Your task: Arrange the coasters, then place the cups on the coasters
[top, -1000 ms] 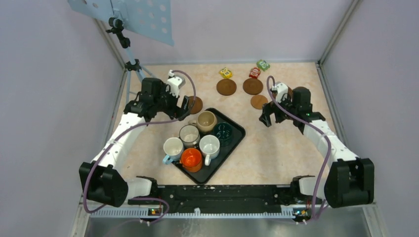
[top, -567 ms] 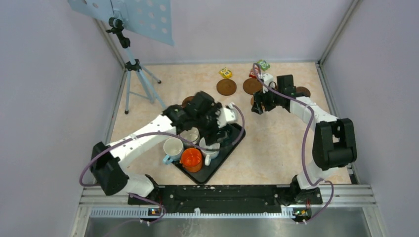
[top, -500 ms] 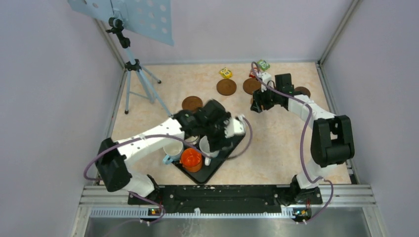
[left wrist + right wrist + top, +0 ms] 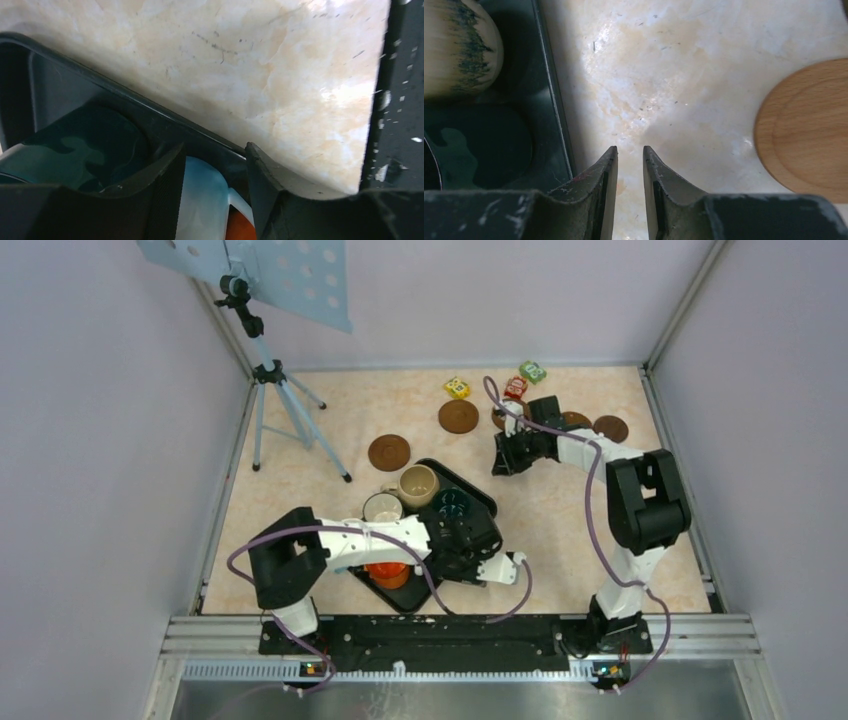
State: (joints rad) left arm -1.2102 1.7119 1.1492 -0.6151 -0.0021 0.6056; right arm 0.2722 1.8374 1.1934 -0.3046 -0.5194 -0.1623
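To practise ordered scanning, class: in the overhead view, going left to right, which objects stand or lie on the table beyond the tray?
Tripod stand → lone coaster → coaster below the yellow block (yellow block) → red block → green block → rightmost coaster. Partly hidden coasters omitted.

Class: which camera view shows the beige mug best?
Top external: the whole beige mug, rim and handle, shows on the black tray. The right wrist view catches only its speckled side in a corner. The left wrist view misses it.
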